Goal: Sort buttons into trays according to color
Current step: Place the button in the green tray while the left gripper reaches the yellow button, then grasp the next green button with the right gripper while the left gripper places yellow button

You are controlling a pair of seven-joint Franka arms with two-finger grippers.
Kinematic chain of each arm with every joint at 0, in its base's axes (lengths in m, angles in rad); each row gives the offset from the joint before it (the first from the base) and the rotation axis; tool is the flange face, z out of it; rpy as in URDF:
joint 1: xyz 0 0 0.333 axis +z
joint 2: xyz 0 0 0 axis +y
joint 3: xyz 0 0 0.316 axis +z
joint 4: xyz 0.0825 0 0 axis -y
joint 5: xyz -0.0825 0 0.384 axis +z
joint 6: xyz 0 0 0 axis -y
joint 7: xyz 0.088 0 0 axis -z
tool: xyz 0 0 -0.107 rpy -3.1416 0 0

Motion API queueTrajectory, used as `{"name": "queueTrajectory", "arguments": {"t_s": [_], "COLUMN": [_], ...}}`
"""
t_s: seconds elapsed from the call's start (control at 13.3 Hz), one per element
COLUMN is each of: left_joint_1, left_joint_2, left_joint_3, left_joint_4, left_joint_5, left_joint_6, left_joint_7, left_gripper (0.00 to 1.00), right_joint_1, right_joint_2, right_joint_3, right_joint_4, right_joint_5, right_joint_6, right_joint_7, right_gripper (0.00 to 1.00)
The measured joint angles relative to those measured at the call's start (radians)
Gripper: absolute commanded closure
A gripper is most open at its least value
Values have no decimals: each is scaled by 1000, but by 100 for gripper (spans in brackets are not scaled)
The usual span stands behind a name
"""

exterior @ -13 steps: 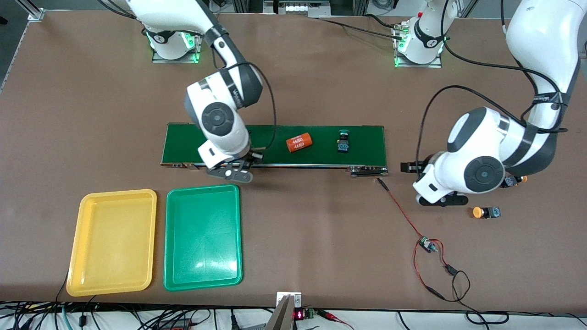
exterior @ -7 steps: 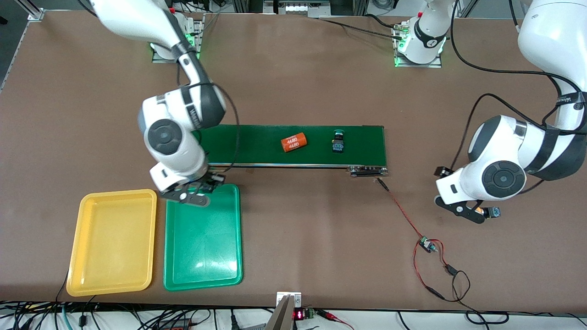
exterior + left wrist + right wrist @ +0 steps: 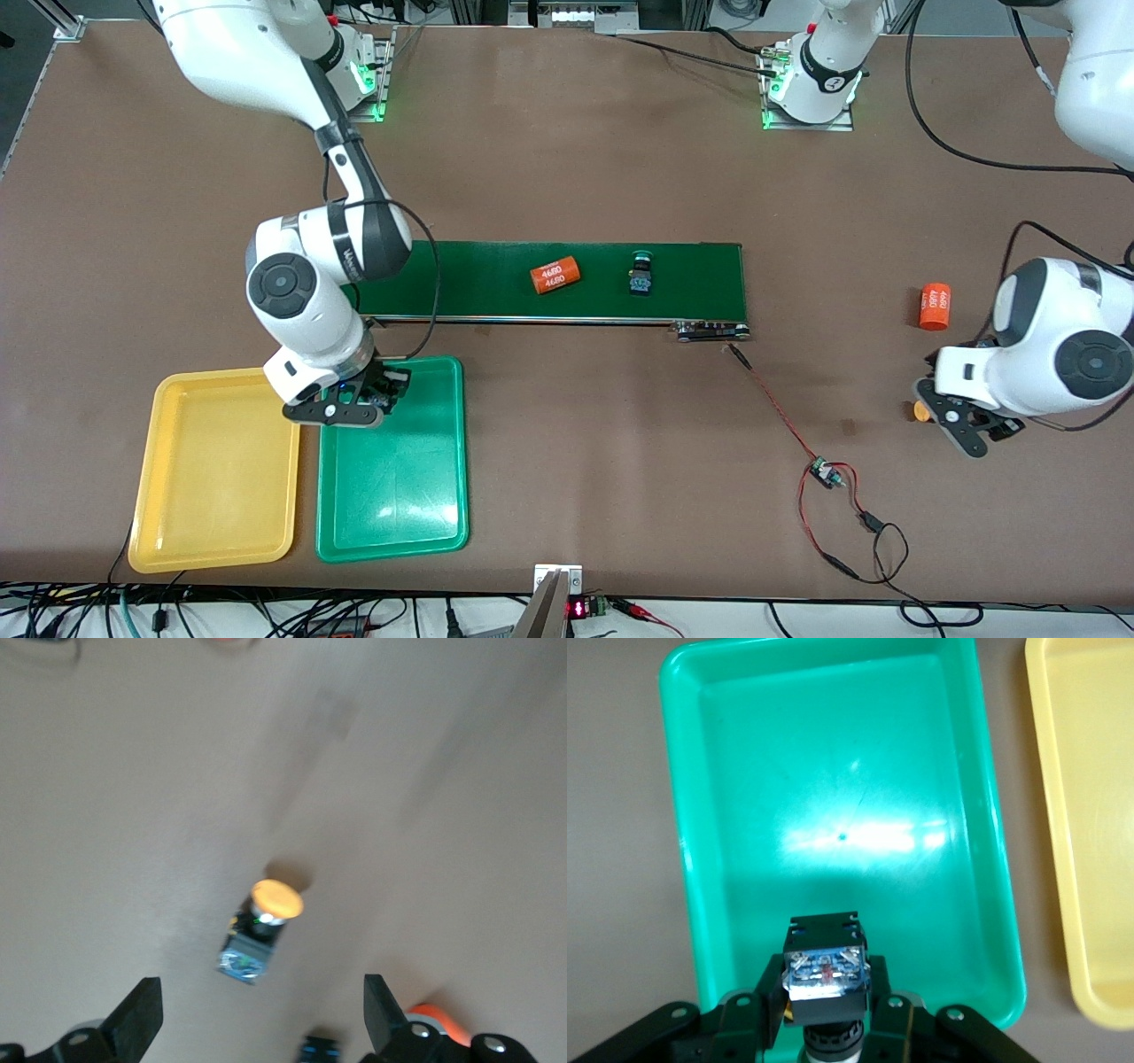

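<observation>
While four buttons show, one [image 3: 826, 979] is clamped in the right gripper [image 3: 359, 409] over the green tray [image 3: 425, 523] (yellow tray [image 3: 168, 540] beside); a green-capped one [image 3: 640, 273] lies on the belt [image 3: 700, 275], cap toward the bases; the left gripper [image 3: 257, 1028] hangs wide open above an orange-capped one [image 3: 259, 930].

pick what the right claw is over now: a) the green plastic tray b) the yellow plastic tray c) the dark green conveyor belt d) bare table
a: the right claw, shut on a black-bodied push-button switch, hangs over the shallow green plastic tray, at its end nearest the long dark green conveyor belt.
</observation>
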Motion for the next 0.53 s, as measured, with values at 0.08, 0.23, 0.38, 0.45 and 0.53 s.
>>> {"name": "queueTrajectory", "arguments": {"t_s": [0.08,0.23,0.38,0.45,0.53], "left_joint_1": [6,12,19,21,23], "left_joint_2": [18,50,82,95,105], "left_joint_3": [23,44,51,56,64], "left_joint_4": [0,-1,-2,-4,-12], "left_joint_5": [0,0,0,0,0], "left_joint_6": [43,91,134,152,176], "left_joint_7": [98,290,390,408,417], "left_gripper": [0,0,0,0,0], "right_joint_1": [-17,-39,-58,-66,-69], "right_joint_2": [25,65,93,105,118], "right_joint_3": [0,-1,-1,-1,-1], "right_joint_4": [0,0,1,1,1], "right_joint_5": [-1,-1,-1,-1,-1], "right_joint_6": [60,120,125,126,126], "right_joint_7": [-45,-130,-198,-230,-256], "right_gripper": [100,100,100,100,100]}}
